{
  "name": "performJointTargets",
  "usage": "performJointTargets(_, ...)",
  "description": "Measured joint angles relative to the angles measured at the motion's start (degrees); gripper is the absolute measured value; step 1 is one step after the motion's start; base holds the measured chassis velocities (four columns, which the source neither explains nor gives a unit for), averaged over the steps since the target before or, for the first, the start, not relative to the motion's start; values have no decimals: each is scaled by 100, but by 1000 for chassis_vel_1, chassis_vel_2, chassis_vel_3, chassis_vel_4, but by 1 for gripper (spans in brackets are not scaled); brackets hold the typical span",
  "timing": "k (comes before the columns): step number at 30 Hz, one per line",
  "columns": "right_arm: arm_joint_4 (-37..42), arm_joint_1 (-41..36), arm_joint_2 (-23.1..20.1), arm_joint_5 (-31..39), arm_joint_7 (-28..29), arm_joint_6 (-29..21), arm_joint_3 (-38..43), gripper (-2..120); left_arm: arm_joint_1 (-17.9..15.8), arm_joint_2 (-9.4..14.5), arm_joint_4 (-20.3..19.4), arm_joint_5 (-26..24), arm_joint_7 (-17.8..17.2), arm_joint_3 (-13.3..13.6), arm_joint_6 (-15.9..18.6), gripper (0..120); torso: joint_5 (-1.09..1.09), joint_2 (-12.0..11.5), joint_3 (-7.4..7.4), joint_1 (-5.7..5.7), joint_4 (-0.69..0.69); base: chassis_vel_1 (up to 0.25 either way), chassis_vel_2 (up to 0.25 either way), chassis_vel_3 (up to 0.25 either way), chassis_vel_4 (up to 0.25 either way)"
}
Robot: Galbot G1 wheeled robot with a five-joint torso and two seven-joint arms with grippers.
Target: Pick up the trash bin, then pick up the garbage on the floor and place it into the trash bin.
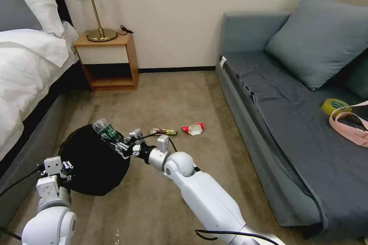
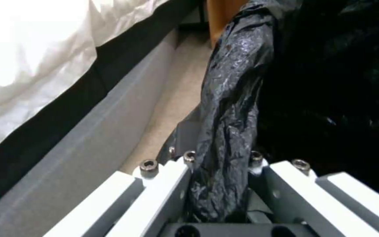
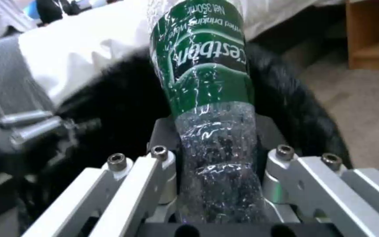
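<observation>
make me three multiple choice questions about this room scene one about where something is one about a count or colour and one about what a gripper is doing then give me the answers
1. Where is the bottle?
A. on the sofa
B. in the right gripper, over the bin
C. on the nightstand

2. How many litter pieces lie on the carpet?
A. two
B. four
C. none

3. What is the left gripper doing?
A. hanging open
B. clamped on the bin's liner
C. holding a wrapper

Answers:
1. B, the right wrist view shows the fingers closed round the bottle above the black bin.
2. A, a wrapper and a red-and-white packet.
3. B, crinkly black liner is pinched between its fingers.
</observation>
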Motion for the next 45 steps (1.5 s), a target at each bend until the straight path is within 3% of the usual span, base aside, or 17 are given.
performJointTargets(12, -324, -34, -7, -288, 59, 151, -223, 25, 67, -89, -144, 14, 174, 43, 37, 2, 0, 0, 0, 0, 1, 0, 0, 0, 0)
performJointTargets(19, -271, -55, -8, -310, 137, 165, -243, 51, 49, -149, -82, 150, 351, 156, 38, 2, 0, 0, 0, 0, 1, 0, 0, 0, 0)
performJointTargets(27, -137, -126, -8, -428, 134, 165, -272, 76, 9, -171, -21, 187, 318, 171, 37, 2, 0, 0, 0, 0, 0, 0, 0, 0, 0)
performJointTargets(31, -81, -174, -9, -537, 124, 166, -294, 96, 12, -144, 18, 131, 232, 85, 7, 2, 0, 0, 0, 0, 1, 0, 0, 0, 0)
performJointTargets(38, 197, 8, -19, -410, 173, 98, -417, 100, -8, -39, 144, 50, 162, -41, -56, 2, 1, 0, 0, 0, 2, 0, 0, 0, 0)
performJointTargets(41, 338, 90, -271, -318, 194, 48, -457, 100, -11, -2, 172, -9, 152, -77, -74, 2, 2, 0, 0, 0, 3, 0, 0, 0, 0)
performJointTargets(45, 619, 55, -1178, -343, 243, -76, -402, 100, 11, 88, 217, -92, 130, -162, -122, 2, 1, 0, 0, 0, -2, 0, 0, 0, 0)
